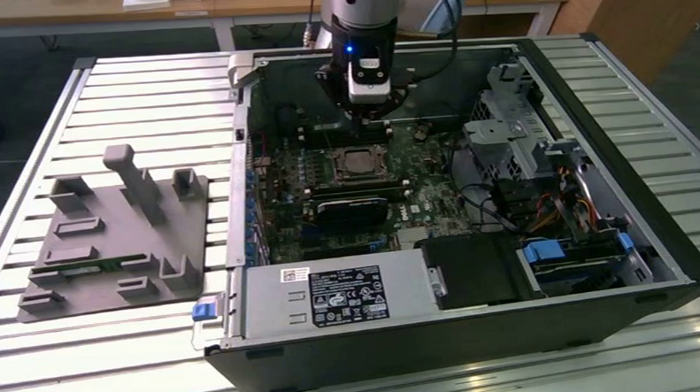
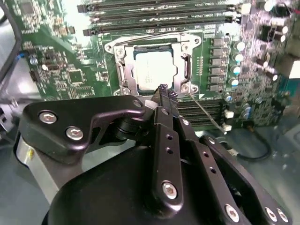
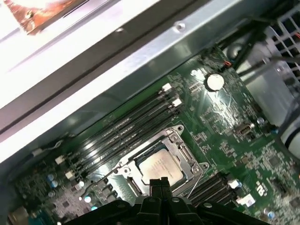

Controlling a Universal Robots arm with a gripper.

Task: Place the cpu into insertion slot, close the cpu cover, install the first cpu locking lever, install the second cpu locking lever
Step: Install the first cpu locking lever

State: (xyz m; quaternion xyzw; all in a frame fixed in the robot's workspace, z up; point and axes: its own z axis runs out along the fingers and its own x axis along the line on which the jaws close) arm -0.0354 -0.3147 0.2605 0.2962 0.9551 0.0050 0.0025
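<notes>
Closest to us in the second wrist view, the gripper point(image 2: 163, 91) has its fingers pinched together on nothing, tips just beside the socket's edge. We see the cpu point(image 2: 154, 70) seated in the insertion slot point(image 2: 114, 48), the cpu cover point(image 2: 180, 79) lying flat around it. Memory slots point(image 2: 154, 21) run alongside, inside the open-topped case point(image 1: 451, 342).

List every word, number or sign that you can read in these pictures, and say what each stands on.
Only the DELL logo on the green motherboard can be read.
Power supply: black label with white print, too small to read.
White sticker near that label's corner: too small to read.
Top of the cpu: faint marking, blurred.
Green motherboard: other white printed marks, blurred.
</notes>
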